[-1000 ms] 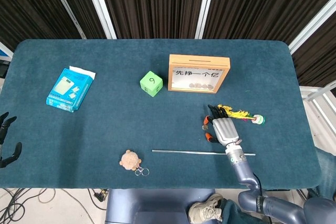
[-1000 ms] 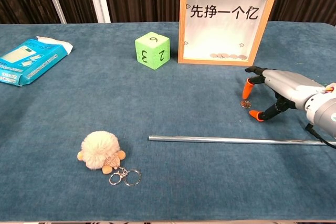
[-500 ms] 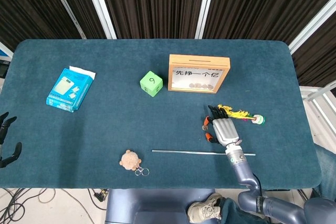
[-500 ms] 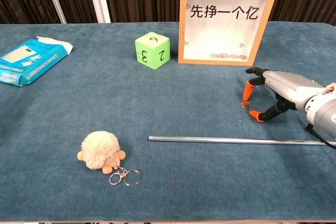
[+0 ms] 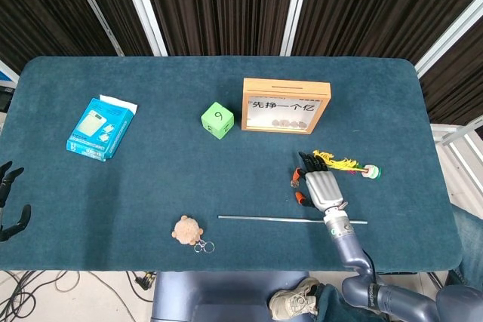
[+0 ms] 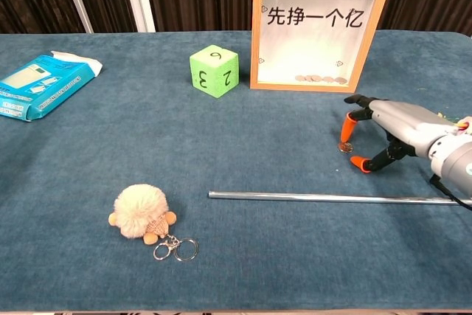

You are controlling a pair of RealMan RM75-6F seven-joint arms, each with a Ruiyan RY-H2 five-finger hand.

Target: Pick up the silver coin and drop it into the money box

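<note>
The silver coin (image 6: 344,148) lies flat on the blue cloth, a short way in front of the money box (image 6: 321,27), a wooden frame with a clear front and several coins at its bottom. My right hand (image 6: 391,127) hovers over the coin, palm down. One orange fingertip (image 6: 344,135) stands just above the coin and another (image 6: 358,162) rests on the cloth beside it; the coin is not lifted. From the head view the coin shows between the two orange fingertips. My left hand (image 5: 9,203) hangs off the table's left edge, fingers spread and holding nothing.
A thin metal rod (image 6: 324,198) lies across the cloth just in front of the right hand. A green die (image 6: 214,71) sits left of the box. A plush keychain (image 6: 144,214), a blue packet (image 6: 40,84) and a yellow-stranded toy (image 5: 346,164) are also on the table.
The right hand's two orange fingertips have drawn slightly closer around the coin. The coin itself and the left hand have not moved.
</note>
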